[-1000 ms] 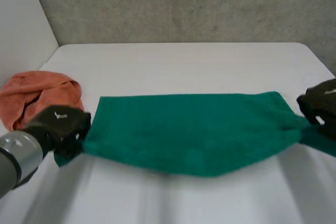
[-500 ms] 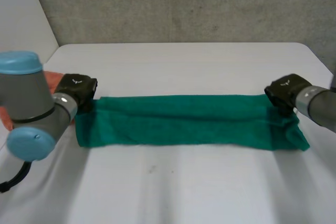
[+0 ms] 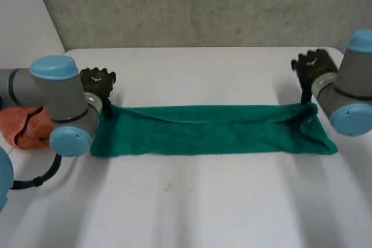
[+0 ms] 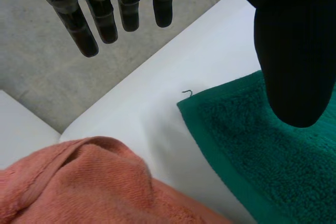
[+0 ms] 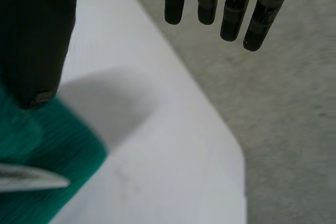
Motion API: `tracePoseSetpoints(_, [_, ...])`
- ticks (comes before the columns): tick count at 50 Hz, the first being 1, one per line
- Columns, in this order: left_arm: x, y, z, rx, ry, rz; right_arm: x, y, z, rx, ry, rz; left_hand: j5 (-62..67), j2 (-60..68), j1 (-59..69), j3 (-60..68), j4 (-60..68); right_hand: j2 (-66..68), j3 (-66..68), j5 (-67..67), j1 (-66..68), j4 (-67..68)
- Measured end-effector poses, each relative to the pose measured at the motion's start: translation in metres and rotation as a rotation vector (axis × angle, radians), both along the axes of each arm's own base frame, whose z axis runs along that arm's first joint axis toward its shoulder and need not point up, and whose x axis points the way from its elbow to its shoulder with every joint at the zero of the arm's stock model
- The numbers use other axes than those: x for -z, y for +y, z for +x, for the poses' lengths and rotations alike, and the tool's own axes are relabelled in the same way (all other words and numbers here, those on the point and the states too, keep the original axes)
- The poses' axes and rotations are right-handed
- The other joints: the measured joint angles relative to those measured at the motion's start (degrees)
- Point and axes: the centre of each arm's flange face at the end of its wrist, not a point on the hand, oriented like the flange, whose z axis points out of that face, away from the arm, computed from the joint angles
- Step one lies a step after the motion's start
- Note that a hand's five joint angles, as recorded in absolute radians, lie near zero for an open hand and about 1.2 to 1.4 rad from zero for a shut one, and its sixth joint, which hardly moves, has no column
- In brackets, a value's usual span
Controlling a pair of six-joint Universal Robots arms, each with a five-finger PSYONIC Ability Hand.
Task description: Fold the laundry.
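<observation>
While left hand (image 3: 97, 81) hangs open, green towel (image 3: 209, 129) lies folded.

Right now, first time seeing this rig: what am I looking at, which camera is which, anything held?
This is a two-armed robot at a white table; each arm ends in a black robot hand. The wide picture comes from a camera behind and between the arms. The other two come from wrist cameras looking along each palm. A green towel lies across the table as a long strip, with an orange cloth bunched beside its left end, not touching. The left robot hand and right robot hand are at the towel's ends, fingers straight, holding nothing.
</observation>
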Motion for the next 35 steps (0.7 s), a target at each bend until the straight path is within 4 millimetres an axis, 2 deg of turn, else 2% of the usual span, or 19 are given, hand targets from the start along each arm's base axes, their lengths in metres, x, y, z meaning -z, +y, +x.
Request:
tracePoseSetpoints(1, [-0.002, 0.002, 0.001, -0.004, -0.001, 0.000, -0.012, 0.002, -0.002, 0.004, -0.025, -0.010, 0.0, -0.1, 0.0, 0.0, 0.0, 0.0, 0.0, 0.0, 0.0, 0.0])
tracePoseSetpoints(5, [-0.008, 0.012, 0.003, 0.009, -0.002, 0.009, -0.034, 0.015, -0.006, 0.003, -0.069, 0.015, 0.0, -0.1, 0.0, 0.0, 0.0, 0.0, 0.0, 0.0, 0.0, 0.0])
tracePoseSetpoints(8, [-0.010, 0.021, 0.002, 0.039, -0.003, 0.023, -0.043, 0.027, -0.009, -0.005, -0.085, 0.066, 0.0, -0.1, 0.0, 0.0, 0.0, 0.0, 0.0, 0.0, 0.0, 0.0])
tracePoseSetpoints(11, [-0.008, 0.028, 0.001, 0.074, -0.012, 0.040, -0.044, 0.036, -0.010, -0.011, -0.084, 0.122, 0.0, -0.1, 0.0, 0.0, 0.0, 0.0, 0.0, 0.0, 0.0, 0.0])
tracePoseSetpoints(16, [0.002, 0.033, 0.000, 0.132, -0.064, 0.061, -0.032, 0.054, -0.011, -0.025, -0.059, 0.264, 0.0, -0.1, 0.0, 0.0, 0.0, 0.0, 0.0, 0.0, 0.0, 0.0])
tracePoseSetpoints(21, [0.013, 0.027, 0.001, 0.152, -0.122, 0.058, -0.018, 0.058, -0.009, -0.031, -0.043, 0.317, 0.1, 0.0, 0.0, 0.0, 0.0, 0.0, 0.0, 0.0, 0.0, 0.0])
tracePoseSetpoints(27, [0.026, 0.014, 0.002, 0.152, -0.157, 0.035, 0.002, 0.049, -0.006, -0.034, -0.032, 0.310, 0.2, 0.2, 0.2, 0.1, 0.2, 0.3, 0.4, 0.2, 0.2, 0.1])
tracePoseSetpoints(35, [0.035, -0.005, 0.000, 0.163, -0.145, -0.009, 0.027, 0.024, -0.002, -0.045, 0.032, 0.203, 2.9, 2.7, 2.4, 2.1, 2.9, 5.6, 6.0, 4.2, 3.8, 4.8])
